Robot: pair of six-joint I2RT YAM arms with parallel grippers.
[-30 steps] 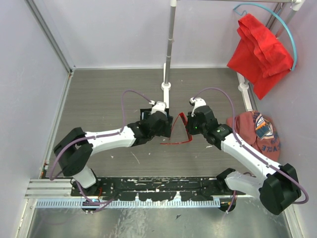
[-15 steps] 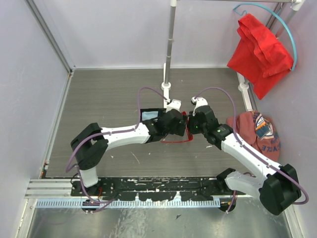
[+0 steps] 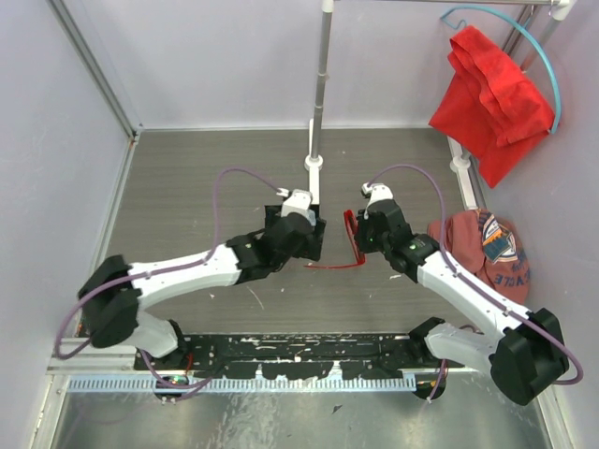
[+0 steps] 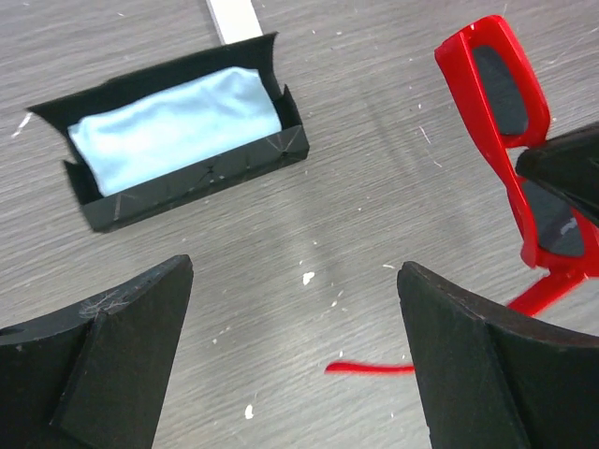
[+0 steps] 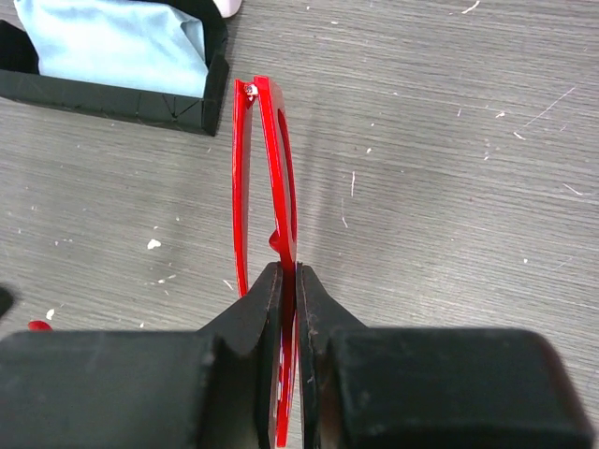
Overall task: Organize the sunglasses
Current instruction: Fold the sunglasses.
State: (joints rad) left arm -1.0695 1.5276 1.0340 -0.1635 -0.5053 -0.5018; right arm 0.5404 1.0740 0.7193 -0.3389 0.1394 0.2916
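Sunglasses (image 5: 278, 178), the small pair with a thin bright red plastic frame and dark lenses, are held up in the air over the middle of the grey wood-grain table (image 3: 206, 187). Your right gripper (image 5: 288, 276) has them. Its jaws are nearly closed, and only the thickness of the frame front keeps them apart. From the right wrist view, one slim red arm lies folded close along the frame. From the left wrist view, the other arm is swung out and runs low over the table towards your left gripper (image 4: 295, 281); you cannot tell whether its tip touches the surface. The left gripper's jaws are spread wide with nothing between them but bare table. It hovers over the open black oblong case (image 4: 206, 178), to the left of the sunglasses. The case sits on the table near the sunglasses but apart from them, on their left. A pale blue cloth (image 4: 178, 126) lies inside the case and fills most of its tray.
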